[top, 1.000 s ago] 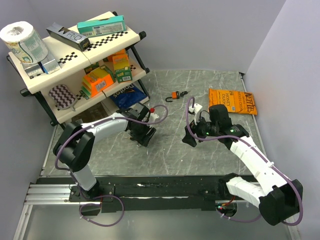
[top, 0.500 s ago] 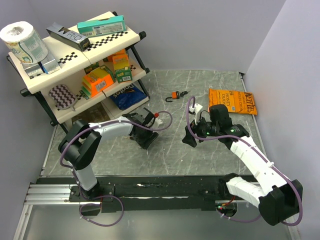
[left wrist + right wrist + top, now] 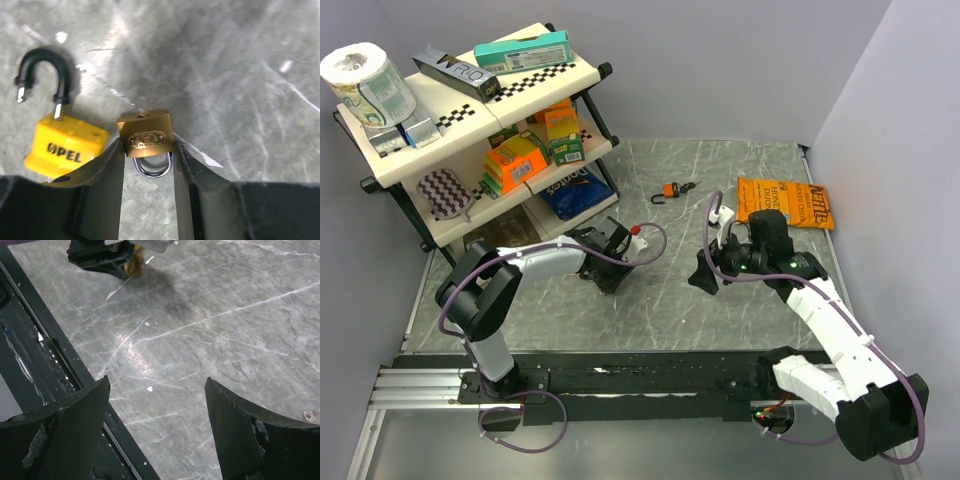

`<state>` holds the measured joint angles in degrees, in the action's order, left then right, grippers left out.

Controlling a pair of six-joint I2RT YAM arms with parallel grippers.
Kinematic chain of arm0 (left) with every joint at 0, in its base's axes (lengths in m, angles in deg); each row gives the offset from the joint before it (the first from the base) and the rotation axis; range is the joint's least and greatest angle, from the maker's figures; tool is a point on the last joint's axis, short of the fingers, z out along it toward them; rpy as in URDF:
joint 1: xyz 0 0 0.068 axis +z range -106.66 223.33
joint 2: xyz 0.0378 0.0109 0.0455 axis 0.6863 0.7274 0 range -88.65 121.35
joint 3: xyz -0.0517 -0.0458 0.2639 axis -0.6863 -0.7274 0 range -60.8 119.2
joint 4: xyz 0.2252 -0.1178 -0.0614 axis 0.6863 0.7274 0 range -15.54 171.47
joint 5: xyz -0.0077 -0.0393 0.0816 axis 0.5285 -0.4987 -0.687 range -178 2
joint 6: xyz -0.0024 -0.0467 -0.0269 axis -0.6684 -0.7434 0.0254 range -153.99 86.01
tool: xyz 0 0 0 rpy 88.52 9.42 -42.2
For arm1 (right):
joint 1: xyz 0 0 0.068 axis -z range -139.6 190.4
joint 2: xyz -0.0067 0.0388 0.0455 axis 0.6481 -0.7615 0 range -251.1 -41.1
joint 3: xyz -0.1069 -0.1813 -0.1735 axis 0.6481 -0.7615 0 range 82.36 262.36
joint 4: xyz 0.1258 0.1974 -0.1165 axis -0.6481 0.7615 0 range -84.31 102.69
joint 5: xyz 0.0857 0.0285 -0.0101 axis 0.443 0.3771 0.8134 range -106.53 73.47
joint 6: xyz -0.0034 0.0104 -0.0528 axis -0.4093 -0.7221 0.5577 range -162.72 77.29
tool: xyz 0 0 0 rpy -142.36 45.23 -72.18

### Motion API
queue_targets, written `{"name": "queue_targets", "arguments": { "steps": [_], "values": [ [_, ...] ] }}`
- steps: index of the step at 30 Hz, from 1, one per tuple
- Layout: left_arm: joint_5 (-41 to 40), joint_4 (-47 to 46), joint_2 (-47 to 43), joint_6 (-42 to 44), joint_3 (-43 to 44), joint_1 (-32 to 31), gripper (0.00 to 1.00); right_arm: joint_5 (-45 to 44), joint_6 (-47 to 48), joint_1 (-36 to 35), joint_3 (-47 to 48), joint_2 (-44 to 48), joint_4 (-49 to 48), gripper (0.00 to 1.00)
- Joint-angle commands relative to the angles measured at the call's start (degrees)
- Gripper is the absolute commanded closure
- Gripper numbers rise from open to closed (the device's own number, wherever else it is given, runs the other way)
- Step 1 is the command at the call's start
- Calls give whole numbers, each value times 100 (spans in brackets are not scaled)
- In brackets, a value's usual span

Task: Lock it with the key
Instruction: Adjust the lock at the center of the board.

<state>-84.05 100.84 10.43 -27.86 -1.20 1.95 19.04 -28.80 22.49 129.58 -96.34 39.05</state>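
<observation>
In the left wrist view a small brass padlock (image 3: 145, 134) lies on the grey marble table, its steel shackle pointing at the camera. My left gripper (image 3: 148, 155) is shut on its body, one finger (image 3: 107, 170) on each side. A yellow padlock (image 3: 65, 147) with an open black shackle lies touching the left finger. In the top view the left gripper (image 3: 610, 268) is low at table centre-left. My right gripper (image 3: 703, 277) is open and empty above bare table (image 3: 157, 390). A small orange item with a dark metal piece (image 3: 670, 190), possibly the key, lies farther back.
A shelf rack (image 3: 470, 130) with boxes and a paper roll stands at the back left. An orange chip bag (image 3: 785, 203) lies at the back right. The black base rail (image 3: 650, 375) runs along the near edge. Grey walls close in the back and right.
The left wrist has swung a little to the right and settled over the padlocks. The right gripper has shifted slightly to the right.
</observation>
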Motion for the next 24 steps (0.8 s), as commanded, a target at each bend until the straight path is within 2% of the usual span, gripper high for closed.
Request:
{"name": "queue_targets", "arguments": {
  "steps": [1, 5, 10, 11, 13, 17, 24],
  "values": [
    [659, 51, -249, 484, 227, -62, 81, 265, -55, 349, 76, 93, 161, 15],
    [1335, 132, -468, 1187, 492, -80, 85, 687, -55, 929, 199, -170, 442, 15],
    [2100, 122, -847, 3163, 299, -256, 87, 1232, 41, 2069, 445, -583, 811, 15],
    [2154, 227, -847, 3836, 316, -282, 87, 1250, 94, 2212, 515, -784, 882, 15],
    [2294, 412, -751, 4499, 447, -396, 89, 1189, 234, 2510, 708, -970, 1101, 17],
    [2566, 913, -85, 6132, 1244, -537, 89, 1101, 358, 2854, 876, -1190, 1234, 18],
    [2752, 2169, 1489, 7120, 3162, -757, 86, 969, 744, 3074, 999, -1261, 1524, 18]
  ]
}}
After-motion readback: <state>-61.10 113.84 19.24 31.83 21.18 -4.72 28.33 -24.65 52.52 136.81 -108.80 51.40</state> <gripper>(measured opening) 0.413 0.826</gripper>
